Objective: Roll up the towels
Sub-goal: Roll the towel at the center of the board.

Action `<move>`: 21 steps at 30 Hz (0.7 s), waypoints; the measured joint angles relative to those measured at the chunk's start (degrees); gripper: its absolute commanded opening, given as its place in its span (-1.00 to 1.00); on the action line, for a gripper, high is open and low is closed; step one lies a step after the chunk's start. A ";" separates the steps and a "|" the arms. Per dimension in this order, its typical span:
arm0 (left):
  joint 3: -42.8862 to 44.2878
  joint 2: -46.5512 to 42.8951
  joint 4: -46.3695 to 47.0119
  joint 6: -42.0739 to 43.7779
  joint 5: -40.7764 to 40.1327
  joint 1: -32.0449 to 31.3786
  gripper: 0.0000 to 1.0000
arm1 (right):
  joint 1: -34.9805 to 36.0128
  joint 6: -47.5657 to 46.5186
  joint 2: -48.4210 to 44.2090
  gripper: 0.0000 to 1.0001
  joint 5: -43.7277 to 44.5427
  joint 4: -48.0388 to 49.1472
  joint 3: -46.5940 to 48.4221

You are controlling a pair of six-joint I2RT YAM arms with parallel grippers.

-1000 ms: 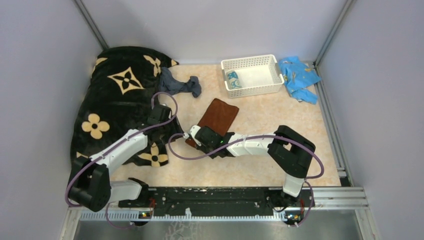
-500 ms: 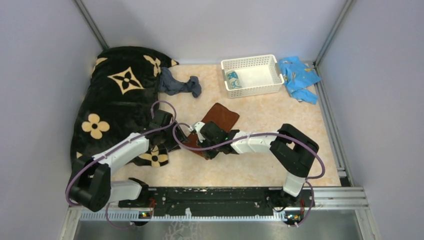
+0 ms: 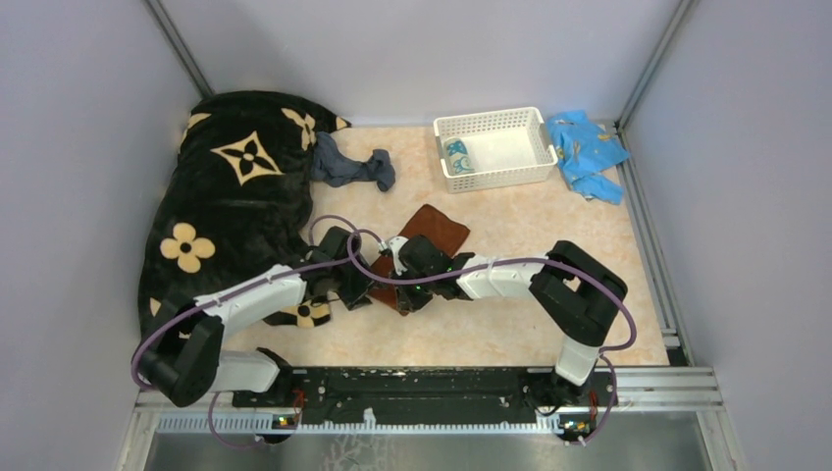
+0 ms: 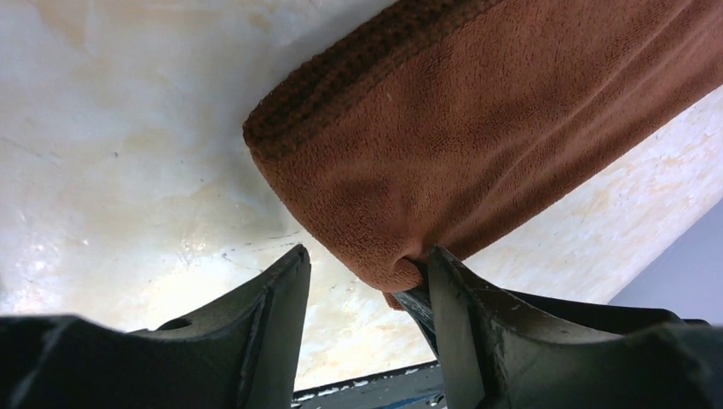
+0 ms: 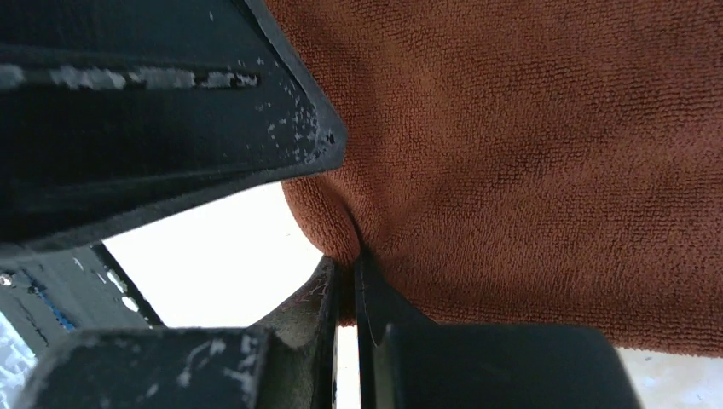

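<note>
Across the table (image 3: pixel 549 235), four towels: brown towel (image 3: pixel 437 226) central, pinched by right jaws, left jaws spread beside it; grey towel (image 3: pixel 348 169) at eleven o'clock; teal towel (image 3: pixel 456 155) inside one basket (image 3: pixel 495 179) at one o'clock; light-blue towel right of the basket.

Left hand (image 4: pixel 368 256) now beside rust towel (image 4: pixel 511 128)

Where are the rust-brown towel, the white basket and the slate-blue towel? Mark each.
rust-brown towel (image 3: pixel 439 226), top external view, flat far end.
white basket (image 3: pixel 500 180), top external view, near wall.
slate-blue towel (image 3: pixel 345 167), top external view, crumpled middle.
</note>
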 measured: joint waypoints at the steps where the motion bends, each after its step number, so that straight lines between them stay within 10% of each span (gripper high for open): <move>1: -0.11 -0.07 -0.04 -0.96 -0.61 -0.68 0.19 | 0.00 0.20 0.00 -1.00 -0.26 0.22 -0.11; 21: -0.55 2.54 -0.15 -5.75 -13.14 -2.19 -0.40 | -1.01 2.60 -0.61 -1.00 -4.98 3.65 -2.58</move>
